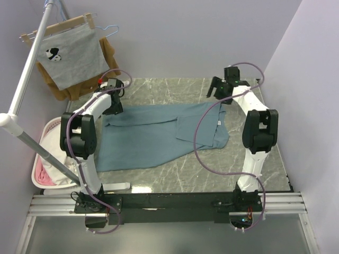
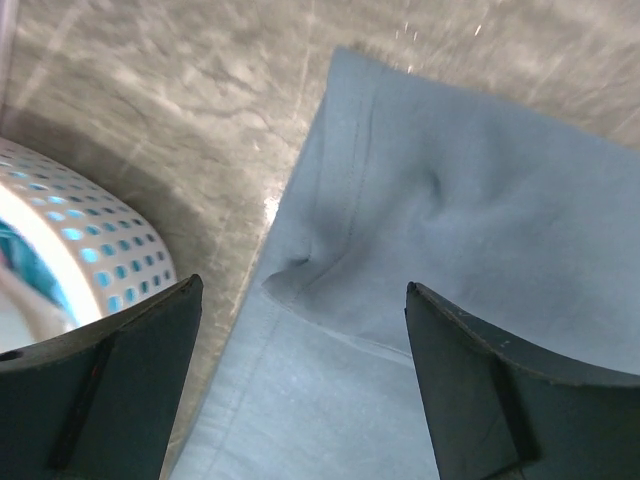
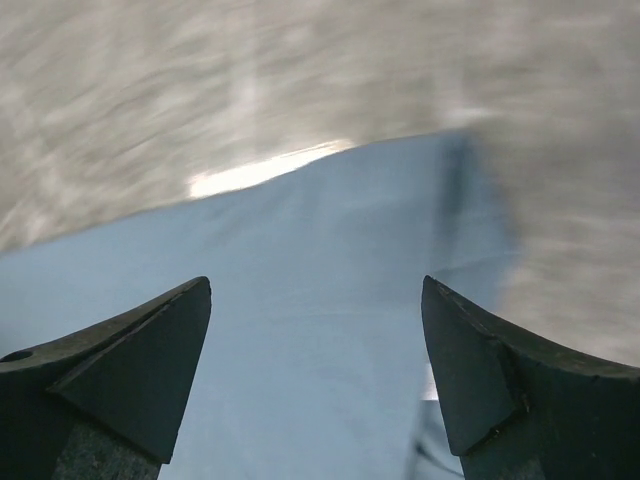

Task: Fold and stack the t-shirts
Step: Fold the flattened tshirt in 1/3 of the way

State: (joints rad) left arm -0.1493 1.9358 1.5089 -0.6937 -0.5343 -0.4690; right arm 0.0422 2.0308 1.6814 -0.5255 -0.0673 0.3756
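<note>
Both pincers gaping wide, nothing held: left gripper [image 2: 302, 292] above the teal t-shirt [image 1: 153, 135] at its far-left edge, right gripper [image 3: 315, 290] over its far-right corner. Shirt's spread mid-table, rumpled, right side folded in. Marble table [image 1: 212, 172] shows around it, white basket [image 1: 45, 153] left. Arms reach far, elbows raised.

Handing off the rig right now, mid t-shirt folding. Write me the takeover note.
Left gripper: open, empty, above the far left edge of the teal t-shirt.
Right gripper: open, empty, over its far right edge.
Shirt: lying on the table, one flap laid over its right part.
Done: spread out, one fold at most.
Left: finish folding and start the stack; no stack shows on the table. White basket at left holds more cloth, kind unclear.
</note>
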